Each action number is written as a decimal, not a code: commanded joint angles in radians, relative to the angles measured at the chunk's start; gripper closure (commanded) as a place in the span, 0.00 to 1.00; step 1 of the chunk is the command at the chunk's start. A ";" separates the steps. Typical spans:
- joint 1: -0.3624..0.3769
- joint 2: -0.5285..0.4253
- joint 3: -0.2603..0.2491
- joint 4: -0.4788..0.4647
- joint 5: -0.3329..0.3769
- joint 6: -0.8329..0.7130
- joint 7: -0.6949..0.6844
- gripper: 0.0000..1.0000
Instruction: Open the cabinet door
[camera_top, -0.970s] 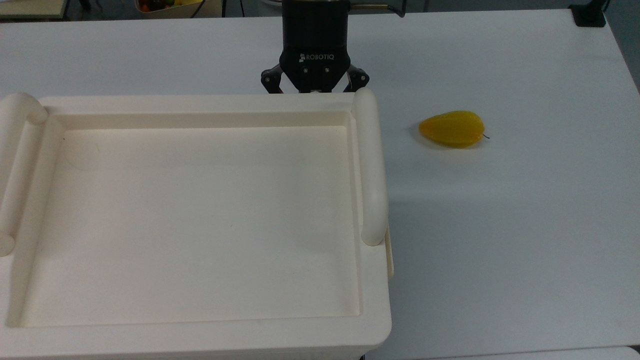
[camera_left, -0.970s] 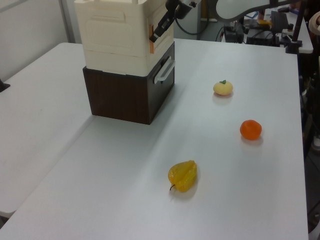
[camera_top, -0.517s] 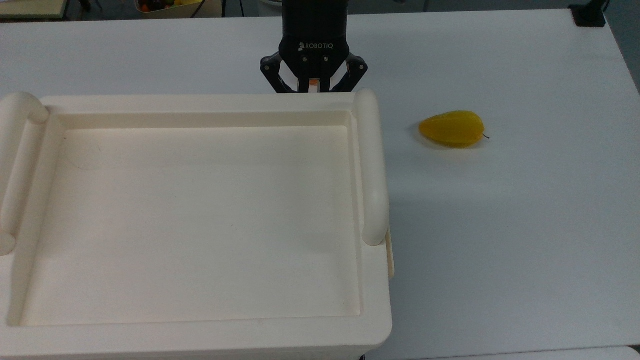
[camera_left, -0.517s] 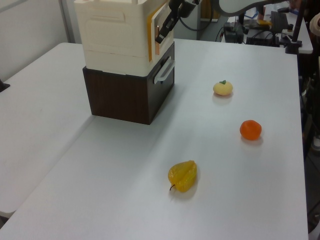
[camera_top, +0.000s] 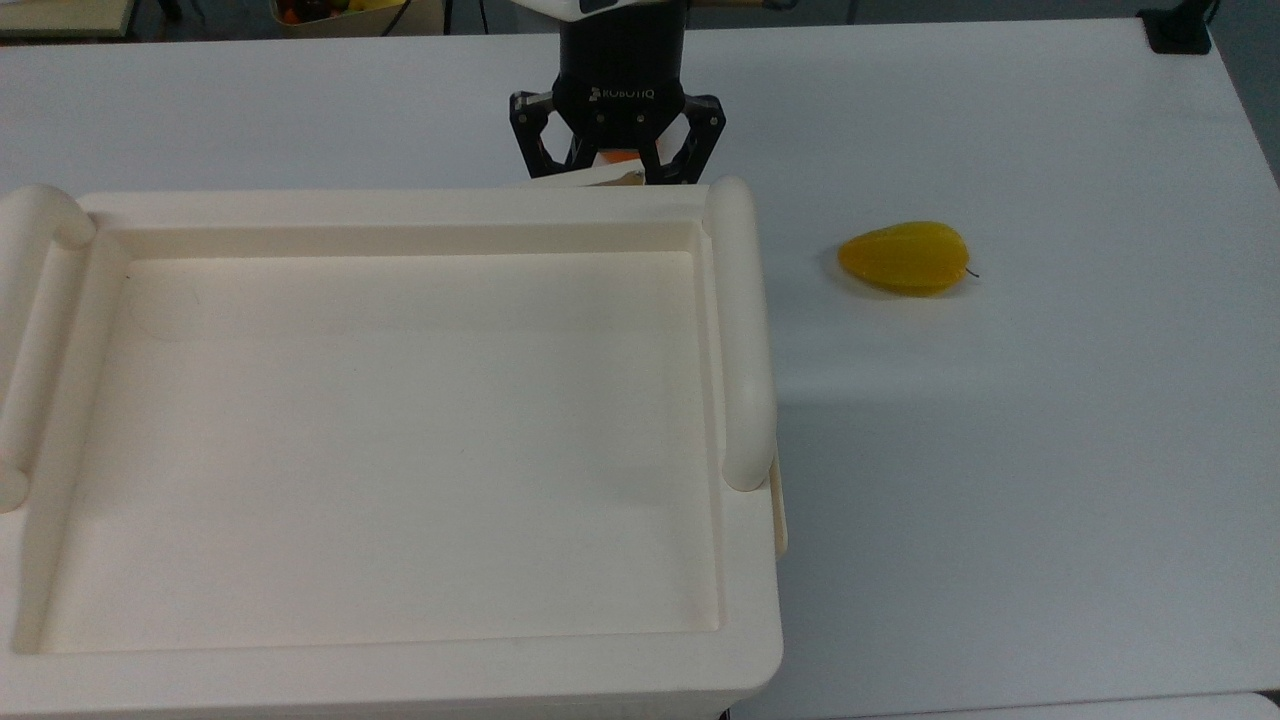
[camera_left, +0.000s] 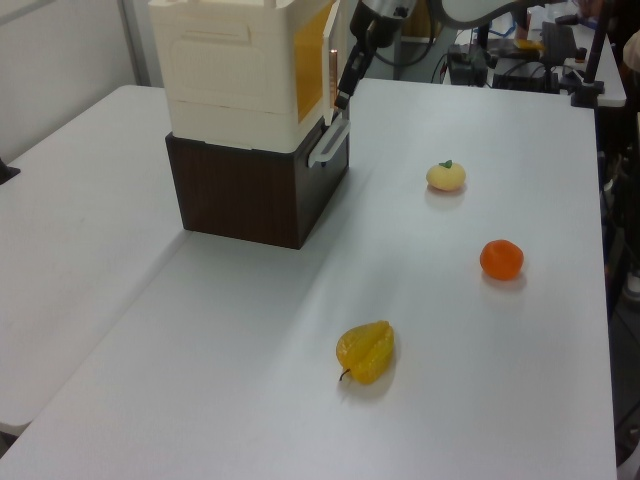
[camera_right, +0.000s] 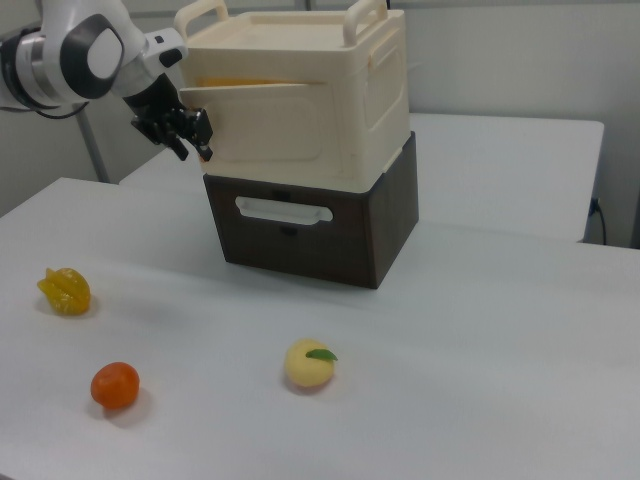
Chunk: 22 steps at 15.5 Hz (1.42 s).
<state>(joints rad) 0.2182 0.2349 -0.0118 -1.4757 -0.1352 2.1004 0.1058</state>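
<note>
Letting go of the free edge of the cabinet door (camera_right: 262, 125), the claw (camera_right: 196, 135) is seen beside the cabinet (camera_right: 330, 60); the door is swung partly open.

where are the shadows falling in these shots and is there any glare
Top view: the cabinet casts a soft shadow to the top view's right across the table; no harsh glare. Left view: faint shadow under the yellow fruit. Right view: soft shadows beneath the orange and the pale fruit.
</note>
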 joint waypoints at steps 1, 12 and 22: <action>0.010 -0.068 0.000 0.000 0.029 -0.109 0.009 0.12; 0.012 -0.108 0.003 0.127 0.032 -0.078 0.014 0.00; 0.015 -0.046 0.021 0.086 0.032 0.119 0.025 0.00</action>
<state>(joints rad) 0.2277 0.1968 0.0092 -1.3656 -0.1198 2.2110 0.1165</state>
